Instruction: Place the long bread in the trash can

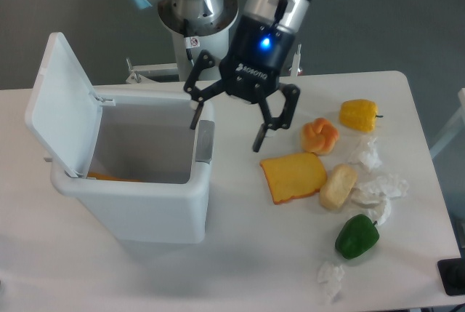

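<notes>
- Our gripper (227,126) hangs with fingers spread wide and nothing between them, above the table (240,268) just right of the trash can (145,210).
- The long bread (109,177) lies down and to the gripper's left, inside the trash can; only a thin orange sliver shows at the bottom, long axis running roughly left to right.
- We judge the placing done.
- The lid (62,105) stands open at the can's left; the grey strip (204,142) marks the right rim.
- Rightward sit the toast slice (293,175) and knotted bun (320,134), near the fingers; open room lies overhead.
</notes>
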Tool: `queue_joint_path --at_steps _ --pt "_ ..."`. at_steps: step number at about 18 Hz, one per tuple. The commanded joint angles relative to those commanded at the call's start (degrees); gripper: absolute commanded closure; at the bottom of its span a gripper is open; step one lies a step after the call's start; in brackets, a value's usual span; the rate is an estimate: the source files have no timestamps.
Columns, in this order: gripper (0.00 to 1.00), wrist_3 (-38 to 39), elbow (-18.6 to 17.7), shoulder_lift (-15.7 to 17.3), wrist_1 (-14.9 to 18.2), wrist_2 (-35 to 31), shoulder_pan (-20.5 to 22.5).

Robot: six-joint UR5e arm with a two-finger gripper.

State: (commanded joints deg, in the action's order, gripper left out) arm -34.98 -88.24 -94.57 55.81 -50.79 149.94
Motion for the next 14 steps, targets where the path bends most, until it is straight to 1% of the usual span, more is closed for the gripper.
queue_joint_path --at_steps 5,9,14 --pt "0.0 -4.74 -0.26 1.14 0.18 -9.75 -0.53" --pt "0.0 -8.52 -0.35 2.37 0.26 -15.38 -0.62" --pt "0.0 -16.69 -0.7 3.25 0.79 -23.65 -0.62"
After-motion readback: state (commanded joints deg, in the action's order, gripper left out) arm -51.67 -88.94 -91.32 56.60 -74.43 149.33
